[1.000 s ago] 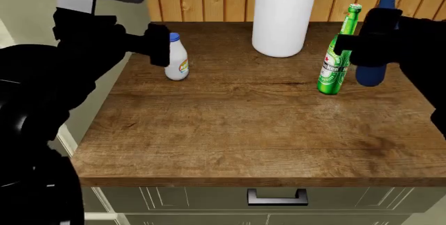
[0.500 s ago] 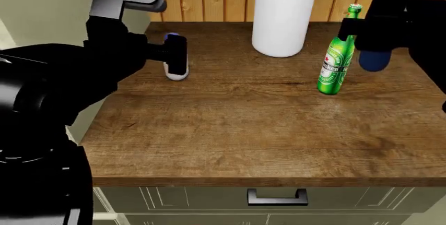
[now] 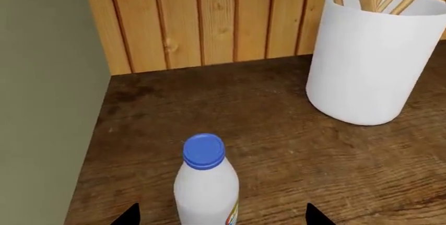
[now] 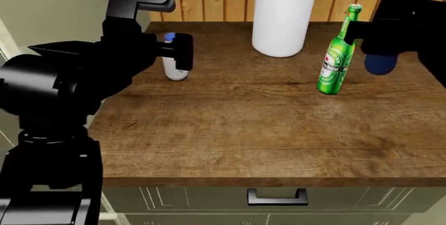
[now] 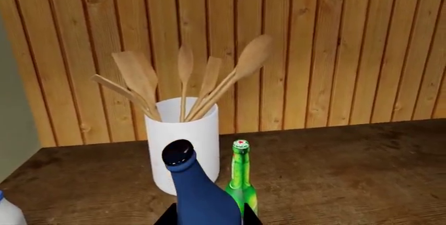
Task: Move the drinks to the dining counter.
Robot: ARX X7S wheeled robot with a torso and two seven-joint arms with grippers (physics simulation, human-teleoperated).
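Altogether three drink bottles show on or over the dark wood countertop, plus one white utensil crock holding five wooden spoons and spatulas. The small white bottle — blue cap, yellow label — stands upright near the counter's left back corner, with the left gripper at it; its two fingertips sit spread on either side of the bottle body, not visibly touching. The green glass bottle, with a red-marked cap and a white-and-green label, stands upright right of the crock. The slim dark-blue bottle is clamped in the right gripper and held clear of the counter at the right back edge — its rounded base hangs below the black fingers in the head view. A drawer with one dark handle sits under the countertop, and vertical wood panelling backs it.
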